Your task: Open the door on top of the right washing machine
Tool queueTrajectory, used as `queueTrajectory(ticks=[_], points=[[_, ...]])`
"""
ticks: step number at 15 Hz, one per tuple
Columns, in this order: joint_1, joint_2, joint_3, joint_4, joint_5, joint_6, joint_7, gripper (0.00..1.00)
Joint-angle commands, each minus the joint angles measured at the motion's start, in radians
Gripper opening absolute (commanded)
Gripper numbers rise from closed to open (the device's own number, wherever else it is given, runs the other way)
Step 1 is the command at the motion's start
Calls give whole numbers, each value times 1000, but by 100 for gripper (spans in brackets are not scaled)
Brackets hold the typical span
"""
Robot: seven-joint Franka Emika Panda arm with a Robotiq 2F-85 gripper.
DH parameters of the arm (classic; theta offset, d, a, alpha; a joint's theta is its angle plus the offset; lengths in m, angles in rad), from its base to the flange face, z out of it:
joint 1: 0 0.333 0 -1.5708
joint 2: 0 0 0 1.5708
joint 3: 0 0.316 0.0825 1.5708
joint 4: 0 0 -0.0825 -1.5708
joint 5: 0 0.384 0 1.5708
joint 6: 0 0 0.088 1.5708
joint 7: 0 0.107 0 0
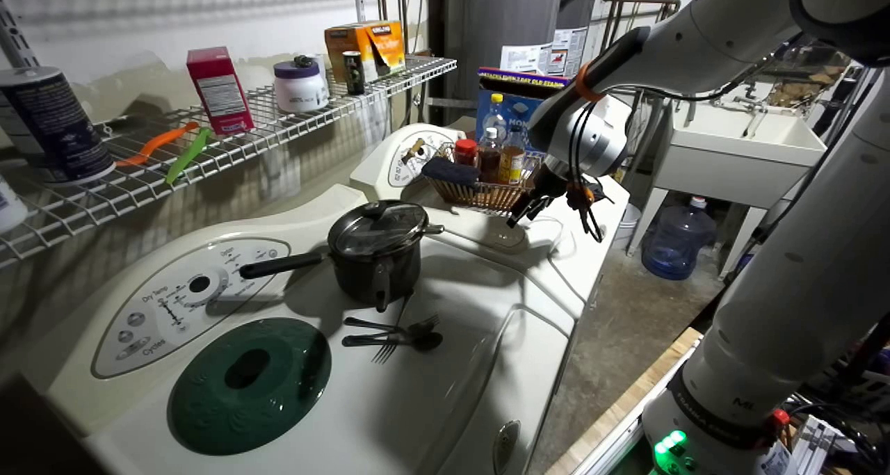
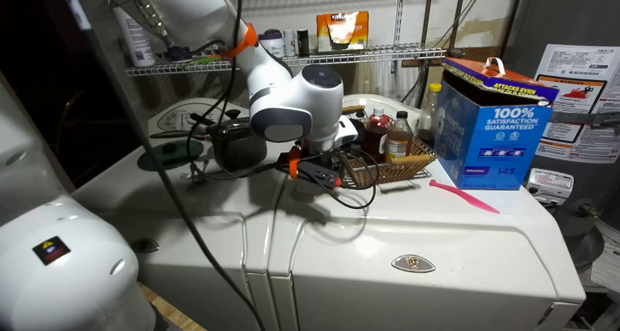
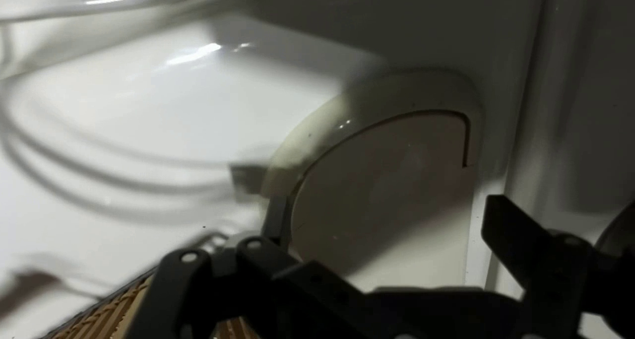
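Observation:
The right washing machine (image 2: 348, 214) has a white moulded top and shows in both exterior views. The door (image 3: 387, 180) is a small white lid panel with one rounded side and a thin dark gap along its curved edge, set flush near the seam. It lies closed and partly in shadow. It also shows in an exterior view (image 1: 505, 237). My gripper (image 3: 389, 217) is open and empty just above it, one finger at the curved edge, the other past the straight edge. Whether a finger touches is unclear. In an exterior view, the gripper (image 1: 525, 215) points down.
A wicker basket (image 2: 387, 176) with bottles stands right behind the gripper. A blue box (image 2: 499, 147) and a pink utensil (image 2: 462, 195) lie beyond it. A pot (image 1: 379, 273), cutlery (image 1: 393, 339) and a green lid (image 1: 292, 364) are on the neighbouring machine. Cables loop from the wrist.

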Motion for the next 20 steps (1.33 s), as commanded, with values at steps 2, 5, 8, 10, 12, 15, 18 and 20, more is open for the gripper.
queueTrajectory(ticks=[2,5,8,10,12,15,18,20], points=[[9,62,1,45,203,32,-170,100],[4,89,4,66,303,20,-248,100],[0,114,6,86,393,7,-314,100],[-2,131,6,96,433,3,-347,100],[-3,145,7,102,457,-10,-371,100],[-5,163,9,112,491,-30,-401,100],[-5,175,9,120,509,-44,-417,100],[-7,177,9,122,513,-48,-423,100]])
